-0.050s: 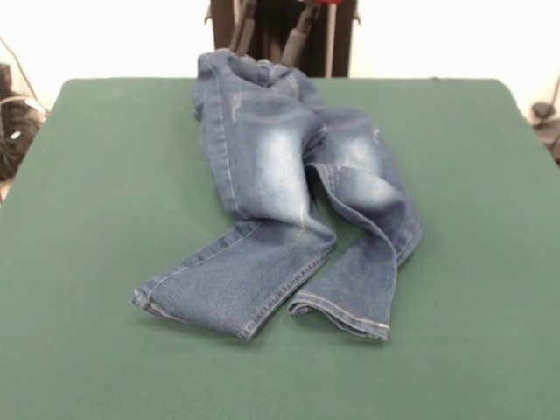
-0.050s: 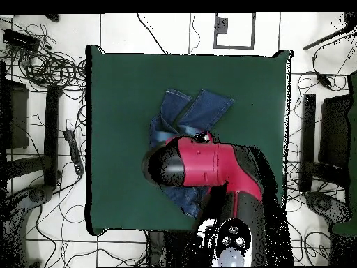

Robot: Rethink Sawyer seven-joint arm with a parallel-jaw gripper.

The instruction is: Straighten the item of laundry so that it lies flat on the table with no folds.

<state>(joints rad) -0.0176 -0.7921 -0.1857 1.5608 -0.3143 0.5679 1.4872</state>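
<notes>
Rumpled blue denim jeans (image 1: 289, 188) lie legs bent on the dark green cloth table (image 1: 96, 219); gripper grip state seemingly unreadable.

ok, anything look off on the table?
The jeans lie crumpled on the table: both legs bend sideways below the knees and the waist end is bunched up. No damage or stray items show.

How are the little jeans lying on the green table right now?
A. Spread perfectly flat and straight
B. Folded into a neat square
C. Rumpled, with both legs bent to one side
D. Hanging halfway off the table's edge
C: in the front view the jeans are bunched at the waist and both legs kink sideways near the knees, with the waist end close to the table's back edge.
</notes>
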